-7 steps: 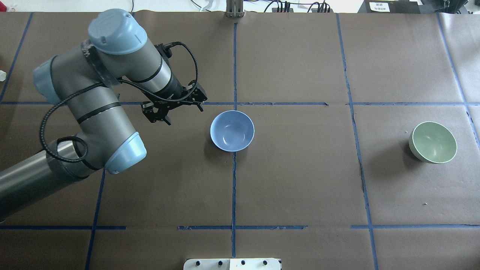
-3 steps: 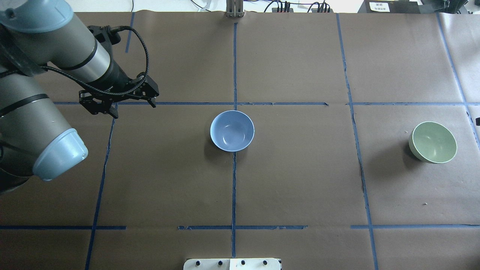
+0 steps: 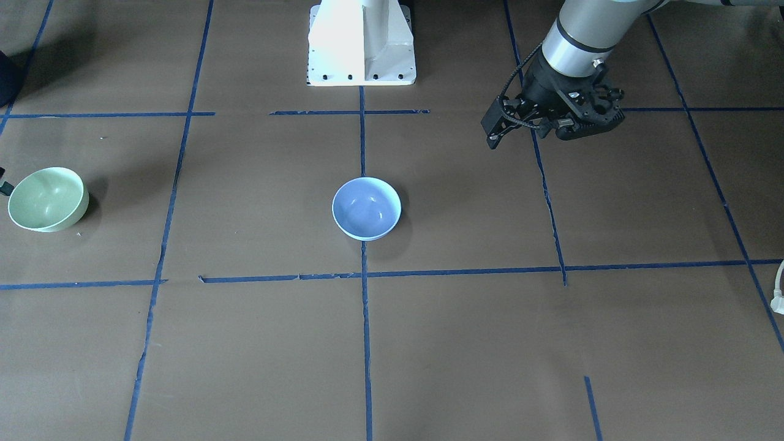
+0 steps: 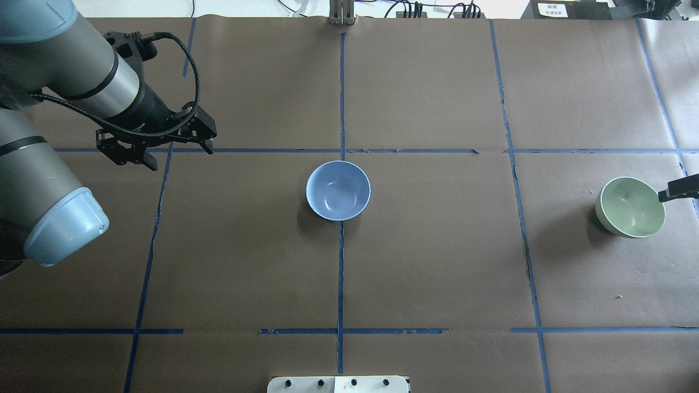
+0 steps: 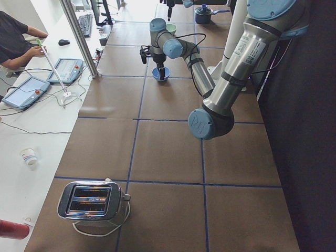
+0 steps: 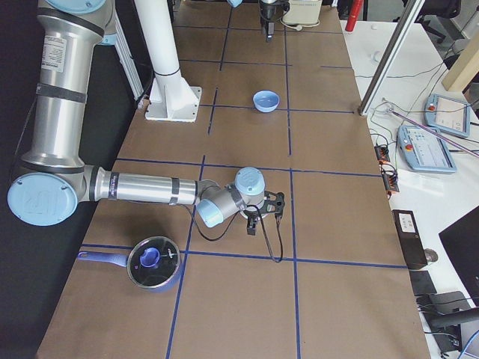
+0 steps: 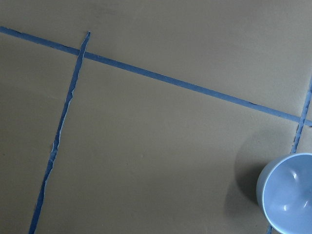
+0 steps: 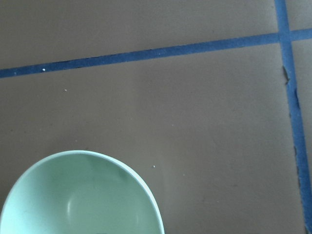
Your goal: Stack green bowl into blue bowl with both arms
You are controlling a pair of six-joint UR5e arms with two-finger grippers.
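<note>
Two bowls to nest, none nested yet. Step in hand, as I judge it: the reach for the green bowl (image 4: 631,207). The next move calls for one finger inside its rim and one outside, a firm pinch on a smooth, glossy wall, a lift, then a long carry to centre.

Count, from my base outward:

- One white pedestal base (image 4: 338,384), nearest me.
- One lidded saucepan (image 6: 153,262), on the near side of the table (image 4: 437,262), at my right end.
- One blue bowl (image 4: 338,190), mid-table on the centre tape line (image 4: 339,262), upright, empty, untouched.
- One green bowl, same row, well apart from the blue one and far to my right, upright and empty on the table.
- One right gripper (image 4: 678,190): a single black fingertip shows at the green bowl's outer rim. It stands wide open. Its wrist camera sees the bowl's mouth low in frame.
- One left gripper (image 4: 178,156): fingers spread wide, holding nothing. It hangs over bare table a little beyond the bowls' row, well to the blue bowl's left, and is too far off to steady that bowl.
- One toaster (image 5: 92,202), far side, my left end.
</note>
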